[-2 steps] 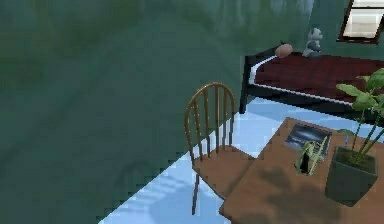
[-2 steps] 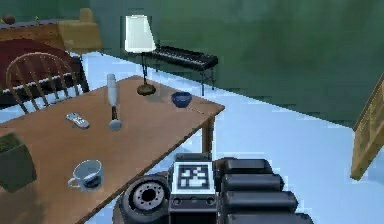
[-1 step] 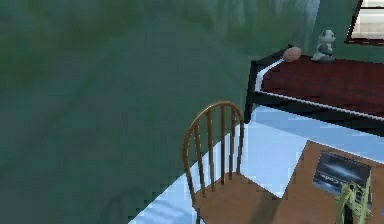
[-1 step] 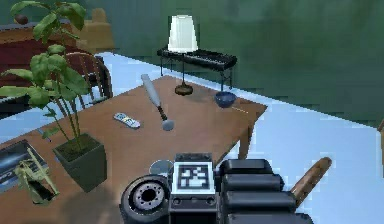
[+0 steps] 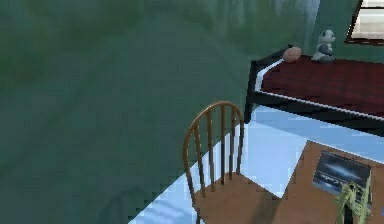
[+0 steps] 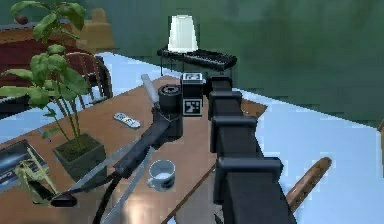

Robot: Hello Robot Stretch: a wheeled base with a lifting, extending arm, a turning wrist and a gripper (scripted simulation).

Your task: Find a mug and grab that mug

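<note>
Nearest to us on the arm side view, the dark arm [image 6: 240,160] rises across the wooden worktop [image 6: 115,140]. Just left of the arm stands the mug [image 6: 160,177], white, upright and mouth up, near the worktop's near edge. The pincer [image 6: 88,205] reaches down to the left just beside it. We cannot tell whether a finger touches the mug, how the fingers are set, or whether the pincer holds anything.

We judge the mug to be glazed ceramic: stiff, fairly light, slick on its wall, and likely to chip or tip if it is nudged sideways. The handle faces left. The safer hold, we think, is across the body just below the rim, or with one finger inside the wall and one outside.

Farther out are a potted plant [image 6: 62,100] and a small remote [image 6: 127,121]. Beyond the worktop's far end a white shade [image 6: 182,33] stands on a dark stand.
</note>
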